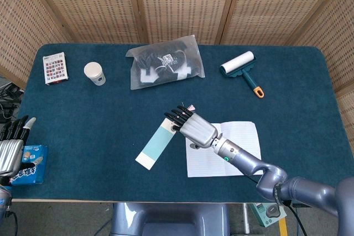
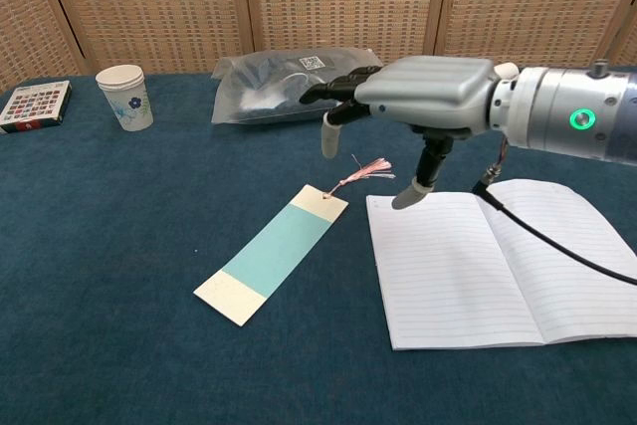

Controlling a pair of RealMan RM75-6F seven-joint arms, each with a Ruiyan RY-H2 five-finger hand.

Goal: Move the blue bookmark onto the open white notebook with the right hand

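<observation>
The blue bookmark (image 1: 155,145) (image 2: 274,252) lies flat and slanted on the blue table, its pink tassel (image 2: 366,173) pointing toward the back. To its right lies the open white notebook (image 1: 237,157) (image 2: 498,258). My right hand (image 1: 193,126) (image 2: 418,97) hovers palm down above the bookmark's tasselled end and the notebook's left page, fingers spread, holding nothing. My left hand (image 1: 11,148) hovers at the table's left front edge, fingers apart and empty; the chest view does not show it.
A clear bag of dark items (image 1: 164,67) (image 2: 299,84) lies at the back centre. A lint roller (image 1: 241,70) (image 2: 501,90) is at back right. A paper cup (image 1: 94,73) (image 2: 124,97) and a small patterned box (image 1: 55,68) (image 2: 35,106) stand at back left. A blue packet (image 1: 29,165) sits by my left hand.
</observation>
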